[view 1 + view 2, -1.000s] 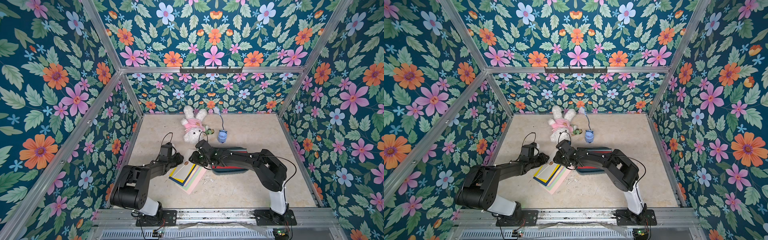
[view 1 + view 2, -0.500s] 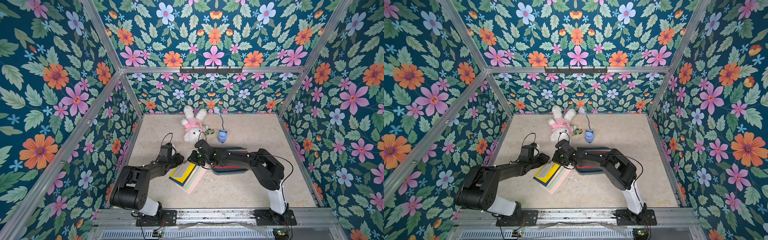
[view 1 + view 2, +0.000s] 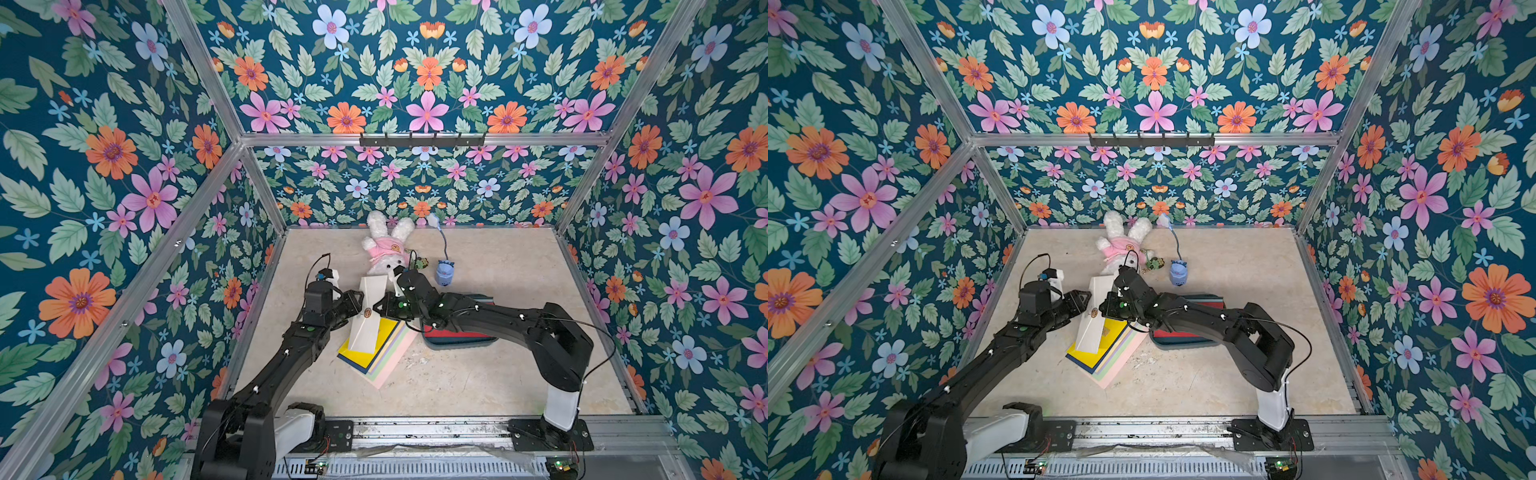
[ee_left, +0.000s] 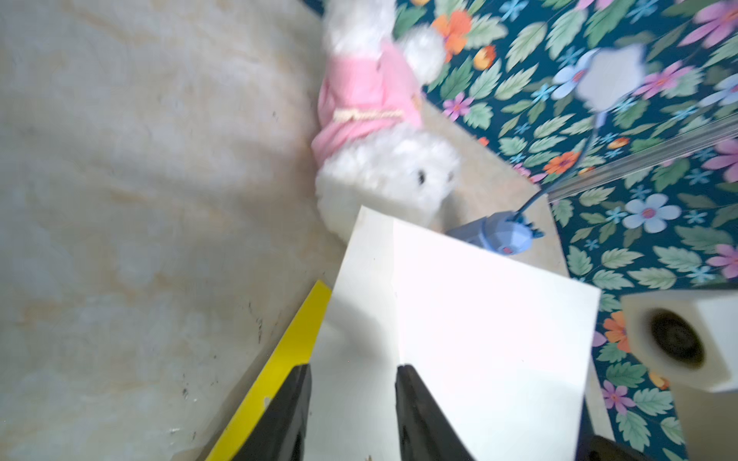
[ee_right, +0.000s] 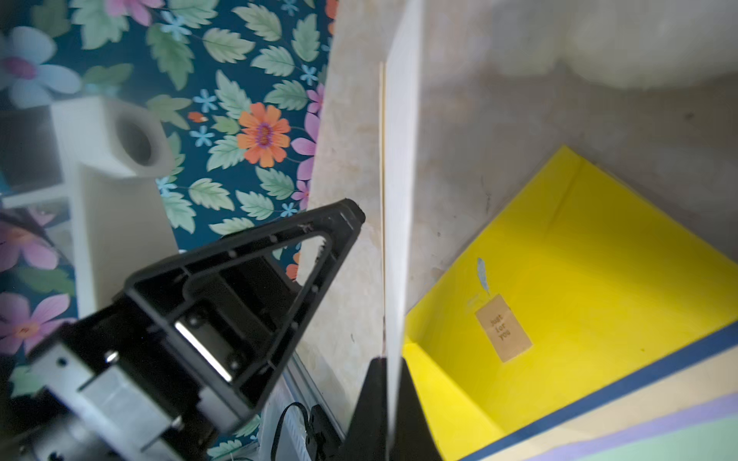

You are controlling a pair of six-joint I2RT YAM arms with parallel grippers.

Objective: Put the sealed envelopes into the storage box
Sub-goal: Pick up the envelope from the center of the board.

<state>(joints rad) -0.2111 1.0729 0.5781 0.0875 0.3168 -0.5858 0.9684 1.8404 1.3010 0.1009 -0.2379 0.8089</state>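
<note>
The right gripper (image 3: 380,309) is pinching the cream envelope (image 3: 362,332) by one long side. Its fingers (image 5: 365,407) are pressing tight on the paper. The envelope is tilting up in the air, and its round seal is showing in both top views. Its near end is hanging over the pile (image 3: 388,357) of envelopes. It is hard to tell if it is touching the pile.

The left gripper (image 3: 358,301) is hovering just beside the other long side of the envelope. Its fingers (image 4: 287,411) are spread apart and are not touching the paper.

The pile is lying on the worktop (image 3: 478,382), a little left of the middle. A yellow envelope (image 5: 559,279) is lying on top. Navy, cream, lilac, green and pink ones are peeking out under it.

The box (image 3: 461,344) is sitting near the middle of the worktop, just beside the pile. The right arm is hiding most of it. A red envelope (image 3: 449,333) is lying inside it.

A bunny (image 3: 384,249) is lying by the back edge, with a blue toy (image 3: 444,272) near it.
</note>
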